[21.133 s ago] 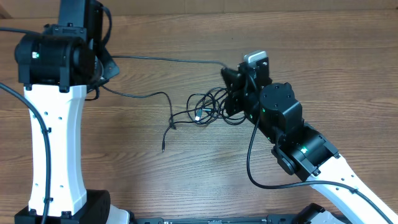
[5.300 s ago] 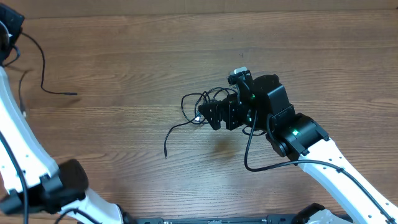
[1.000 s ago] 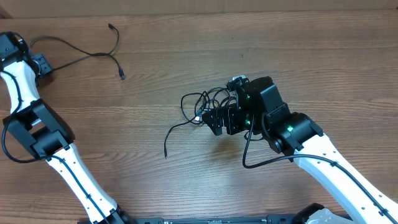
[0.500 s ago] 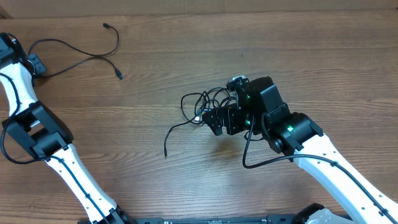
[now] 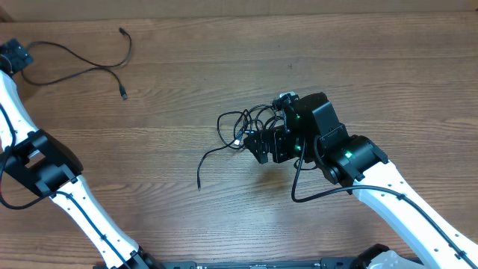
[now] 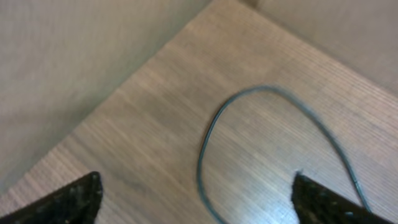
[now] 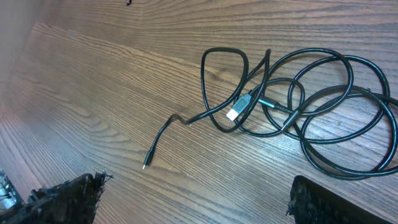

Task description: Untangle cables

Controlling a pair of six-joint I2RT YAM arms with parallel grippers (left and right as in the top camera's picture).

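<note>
On the brown wood-grain desk, the tangled cables lie mid-desk just before the right pincer, its jaws apart and empty, while one loose cable curves near the far left corner by the left pincer, likewise apart, with a plain beige surface beyond the desk's edge.

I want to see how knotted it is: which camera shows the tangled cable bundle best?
Right wrist: the bundle and its silver plug fill the frame, close and sharp. Overhead shows it small, partly under the right arm. Left wrist shows only a separate cable.
</note>
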